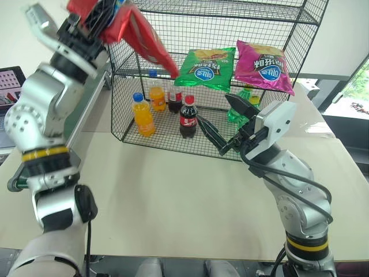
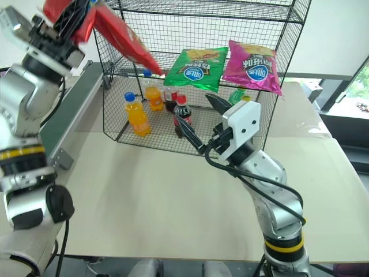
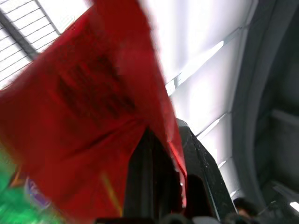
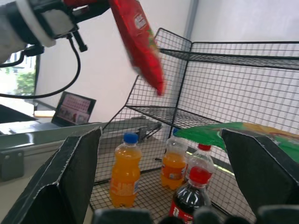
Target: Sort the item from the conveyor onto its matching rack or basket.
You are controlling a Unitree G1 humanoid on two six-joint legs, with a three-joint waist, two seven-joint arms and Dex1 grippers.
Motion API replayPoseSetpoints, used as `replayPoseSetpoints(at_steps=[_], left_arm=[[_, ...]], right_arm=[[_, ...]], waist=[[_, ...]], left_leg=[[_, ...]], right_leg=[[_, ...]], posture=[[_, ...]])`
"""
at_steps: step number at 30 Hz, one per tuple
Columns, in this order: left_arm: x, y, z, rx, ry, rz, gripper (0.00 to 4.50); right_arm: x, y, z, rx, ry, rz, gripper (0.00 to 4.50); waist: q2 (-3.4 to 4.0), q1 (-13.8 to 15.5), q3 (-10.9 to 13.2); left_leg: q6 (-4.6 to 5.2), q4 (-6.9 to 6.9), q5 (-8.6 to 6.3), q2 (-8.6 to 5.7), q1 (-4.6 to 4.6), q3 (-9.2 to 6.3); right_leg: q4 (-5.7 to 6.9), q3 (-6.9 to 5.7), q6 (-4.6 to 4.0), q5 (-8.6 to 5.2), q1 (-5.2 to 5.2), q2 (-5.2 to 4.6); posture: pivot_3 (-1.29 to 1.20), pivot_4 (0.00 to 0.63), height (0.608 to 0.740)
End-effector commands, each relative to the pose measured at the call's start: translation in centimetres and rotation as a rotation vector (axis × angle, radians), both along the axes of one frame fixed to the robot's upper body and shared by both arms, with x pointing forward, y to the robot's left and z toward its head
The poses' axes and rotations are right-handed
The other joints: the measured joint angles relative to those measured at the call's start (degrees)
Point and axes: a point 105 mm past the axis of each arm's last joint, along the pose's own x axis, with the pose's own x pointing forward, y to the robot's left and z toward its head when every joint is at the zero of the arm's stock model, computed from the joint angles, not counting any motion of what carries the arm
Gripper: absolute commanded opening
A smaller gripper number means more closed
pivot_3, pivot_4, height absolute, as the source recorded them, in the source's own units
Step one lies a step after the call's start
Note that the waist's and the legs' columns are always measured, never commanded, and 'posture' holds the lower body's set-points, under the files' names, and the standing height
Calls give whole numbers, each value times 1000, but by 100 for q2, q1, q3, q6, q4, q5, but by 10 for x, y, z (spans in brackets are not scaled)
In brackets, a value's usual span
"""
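The red chip bag point(image 1: 135, 32) hangs limp from the left gripper point(image 1: 95, 20), whose fingers are clamped shut on its upper end; it looks light, soft and crinkly, likely to swing and slip, so the pinch near the sealed edge seems right. Its loose tail droops beyond the fingers toward the rack point(image 1: 253, 17) front edge, beside the green bag point(image 1: 206, 69), where the shelf offers room. The right gripper point(image 1: 222, 124) waits spread wide by the bottles point(image 1: 187, 118).

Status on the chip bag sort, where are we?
Done: red chip bag is off the conveyor, lifted high. In hand: left claw shut on it, bag hanging beside the rack. Left: set it on the shelf by the green bag and pink bag. Right claw open, idle.
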Motion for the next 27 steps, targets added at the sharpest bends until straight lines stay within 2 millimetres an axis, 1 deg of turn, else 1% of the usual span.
replayPoseSetpoints(at_steps=[1, 3, 4, 5, 9, 12, 14, 17, 19, 22, 27], left_arm=[[20, -7, 0, -21, -22, -8, 97], [44, -7, -25, -35, 60, 34, 97], [51, -7, -34, -46, 86, 52, 97], [55, -5, -38, -72, 101, 62, 97], [57, -4, -35, -122, 87, 75, 97], [63, 2, -46, -139, 140, 116, 97], [65, 7, -58, -144, 186, 146, 97], [62, 15, -72, -140, 240, 214, 97], [60, 16, -76, -140, 265, 261, 97], [64, 10, -86, -101, 327, 338, 97], [71, -1, -89, -114, 381, 382, 97]], right_arm=[[-12, -3, 15, 27, -67, -39, 4500], [-14, -4, 15, 32, -66, -54, 4500], [-14, -5, 15, 34, -66, -60, 4500], [-15, -5, 15, 34, -65, -63, 4500], [-16, -3, 14, 38, -58, -61, 4500], [-16, 0, 15, 39, -56, -50, 4500], [-16, 0, 15, 37, -56, -44, 4500], [-14, 0, 15, 33, -51, -42, 4500], [-12, -1, 14, 30, -45, -45, 4500], [-11, 0, 11, 21, -29, -51, 4500], [-8, 0, 7, 21, -14, -85, 4500]], waist=[[2, -8, -1], [17, -24, -6], [24, -26, -7], [23, -31, -5], [9, -53, 9], [12, -44, 7], [12, -29, 7], [14, -18, 6], [13, -2, 6], [8, 40, 8], [9, 47, 8]], left_leg=[[0, 0, 0, -3, -1, -9], [0, -3, 0, -4, 0, -16], [1, -4, 0, -4, 1, -18], [2, -4, -1, -7, 2, -24], [2, 4, 0, -8, -24, -70], [4, 5, -1, -9, -28, -77], [6, 5, -1, -9, -26, -82], [5, 10, -1, -9, -20, -84], [3, 12, 1, -8, -19, -86], [2, 15, 11, -10, -29, -97], [4, 16, 14, -17, -34, -101]], right_leg=[[-1, 0, 1, -1, 1, 0], [0, -2, 4, -2, 1, 0], [1, -2, 6, -4, 2, 0], [4, -2, 9, -6, 1, 1], [5, -7, 10, -4, -11, 22], [5, -8, 2, 1, -10, 22], [6, -12, 3, 0, -7, 22], [11, -13, 5, 1, 2, 21], [15, -13, 6, 3, 3, 21], [17, -20, 6, 5, 2, 21], [11, -17, 11, 11, 4, 21]], posture=[[0, 150, 738], [0, 150, 738], [0, 150, 738], [0, 150, 738], [0, 150, 738], [0, 150, 738], [0, 150, 738], [0, 150, 738], [0, 150, 738], [0, 150, 738], [0, 150, 738]])
